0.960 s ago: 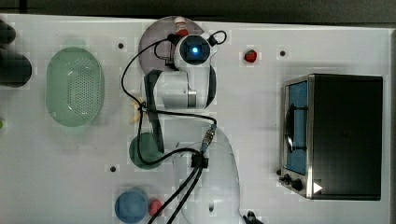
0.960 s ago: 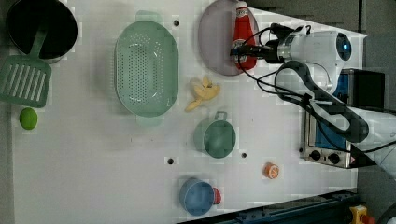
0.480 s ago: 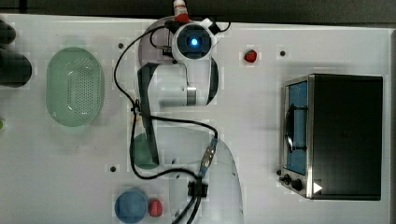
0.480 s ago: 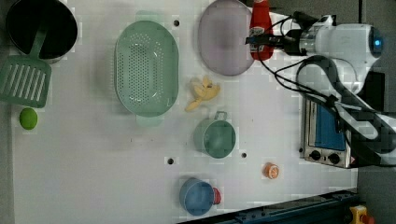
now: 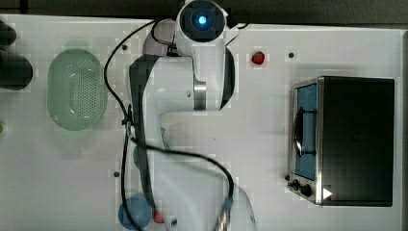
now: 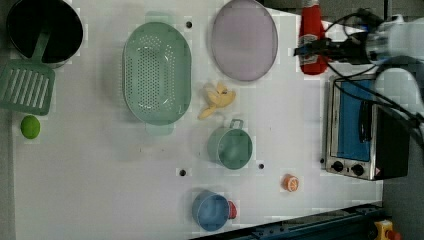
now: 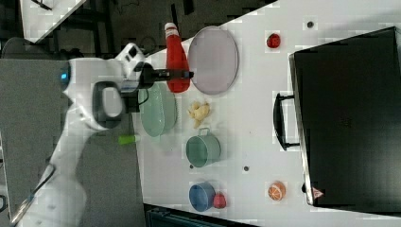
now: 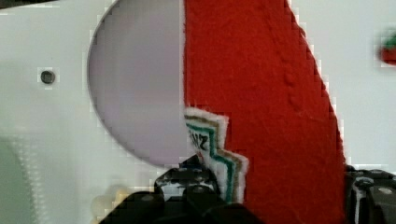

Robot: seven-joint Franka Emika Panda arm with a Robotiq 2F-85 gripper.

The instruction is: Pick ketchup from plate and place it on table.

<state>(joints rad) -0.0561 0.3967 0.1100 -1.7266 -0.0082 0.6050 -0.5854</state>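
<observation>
Two of my fingers are clamping the ketchup in my gripper, hanging over the plate, above the table.

Fuzzy red fabric ketchup; matt lilac plate; smooth white table

Top view straight overhead; side views oblique, sharing plate

White arm, black cables, blue light
</observation>
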